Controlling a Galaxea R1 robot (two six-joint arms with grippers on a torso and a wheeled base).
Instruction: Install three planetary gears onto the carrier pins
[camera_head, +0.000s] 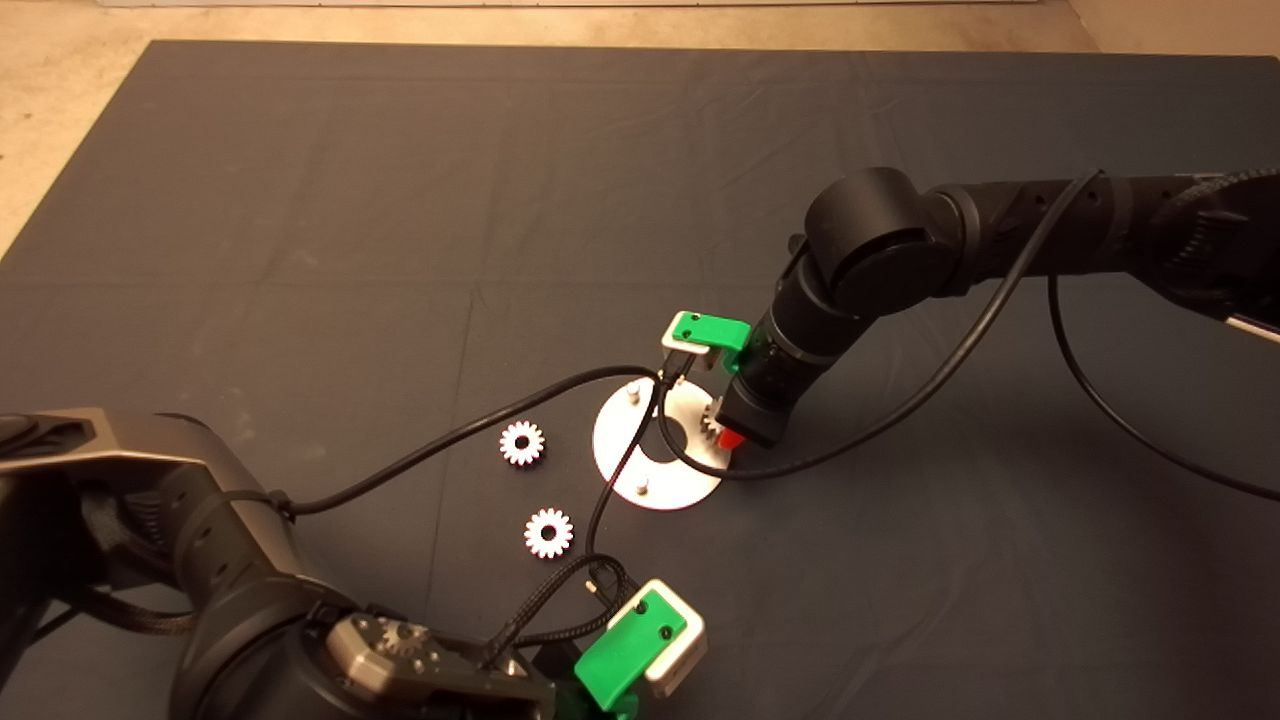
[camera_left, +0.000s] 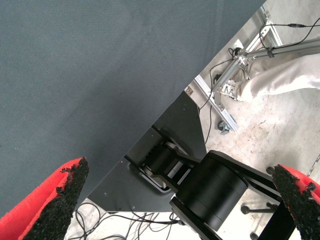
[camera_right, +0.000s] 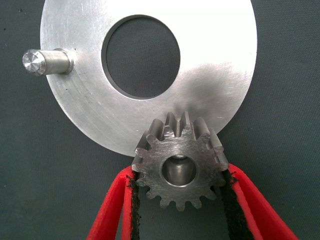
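Note:
The round silver plate (camera_head: 668, 488) lies at the middle of the mat, with two bare carrier pins (camera_head: 633, 393) standing up near its rim. My right gripper (camera_right: 179, 172) is shut on one planetary gear (camera_right: 180, 160) and holds it over the plate's rim on the right side (camera_head: 712, 425). Whether a pin sits in its bore I cannot tell. One pin (camera_right: 45, 61) shows across the plate's central hole. Two more gears (camera_head: 522, 443) (camera_head: 548, 533) lie flat on the mat left of the plate. My left gripper (camera_left: 180, 200) stands open at the mat's near edge.
Black cables (camera_head: 450, 440) run across the mat and over the plate between the two arms. Past the mat's edge the left wrist view shows the robot base (camera_left: 210, 190), floor cables, an aluminium frame (camera_left: 225, 75) and a person's leg (camera_left: 285, 75).

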